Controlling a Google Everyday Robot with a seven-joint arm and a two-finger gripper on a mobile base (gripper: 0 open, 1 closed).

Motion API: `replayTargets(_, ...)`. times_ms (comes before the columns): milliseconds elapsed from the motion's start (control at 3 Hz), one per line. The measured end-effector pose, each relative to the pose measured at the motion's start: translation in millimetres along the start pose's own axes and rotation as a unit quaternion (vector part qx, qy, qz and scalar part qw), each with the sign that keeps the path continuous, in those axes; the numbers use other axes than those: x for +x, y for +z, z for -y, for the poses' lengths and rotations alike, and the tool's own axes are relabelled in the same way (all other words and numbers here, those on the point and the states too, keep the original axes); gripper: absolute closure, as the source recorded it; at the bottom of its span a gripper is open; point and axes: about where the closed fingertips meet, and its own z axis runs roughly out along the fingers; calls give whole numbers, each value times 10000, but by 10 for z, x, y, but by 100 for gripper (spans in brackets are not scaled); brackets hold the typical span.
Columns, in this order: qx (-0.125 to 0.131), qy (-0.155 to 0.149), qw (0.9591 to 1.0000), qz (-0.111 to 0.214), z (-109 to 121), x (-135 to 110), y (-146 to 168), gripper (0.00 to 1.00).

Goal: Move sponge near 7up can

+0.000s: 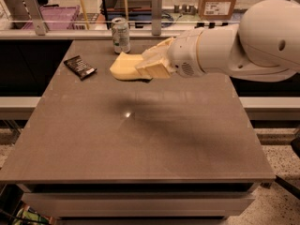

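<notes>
The pale yellow sponge (123,67) is held in my gripper (149,65), which reaches in from the right on a bulky white arm. The sponge sits over the far part of the brown table (140,135), well above its surface. The 7up can (121,35) stands upright near the table's far edge, just beyond and slightly left of the sponge, a short gap away. The gripper's fingers (152,69) are closed on the sponge's right end.
A small black snack packet (79,67) lies on the table left of the sponge. Behind the table runs a rail with posts (156,7), and a cardboard box (216,1) and purple bin (58,17) sit on the far counter.
</notes>
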Motion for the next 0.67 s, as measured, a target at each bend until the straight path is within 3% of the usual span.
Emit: replayTargets(667,100,208,9997,106,429,60,-26,100)
